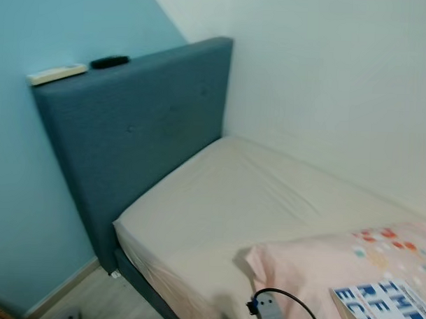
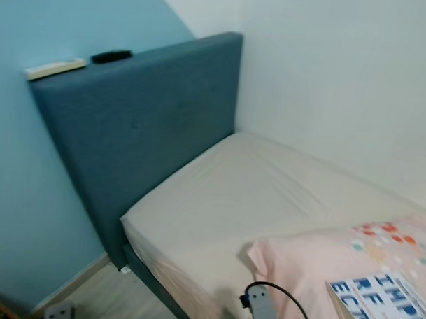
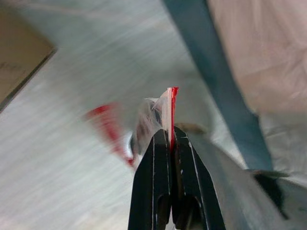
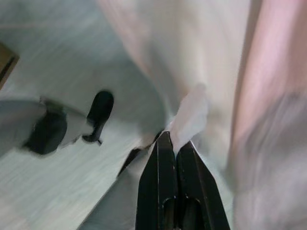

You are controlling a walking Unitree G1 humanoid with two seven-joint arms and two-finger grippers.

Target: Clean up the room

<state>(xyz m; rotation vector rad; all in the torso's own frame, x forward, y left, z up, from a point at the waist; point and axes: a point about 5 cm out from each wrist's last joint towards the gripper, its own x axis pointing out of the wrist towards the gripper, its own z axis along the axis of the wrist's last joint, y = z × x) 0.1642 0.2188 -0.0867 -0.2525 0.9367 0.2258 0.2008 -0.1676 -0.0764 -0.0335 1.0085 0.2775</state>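
My left gripper is shut on a clear plastic wrapper with a red edge, held above the pale wooden floor beside the blue bed frame. My right gripper is shut on a crumpled white scrap of paper, held next to the bed's cream sheet. Both wrist views are blurred.
A bed with a cream sheet and blue headboard stands in the corner. On the headboard's top lie a white remote and a black object. A pink pillow and a blue-lettered book lie at the lower right.
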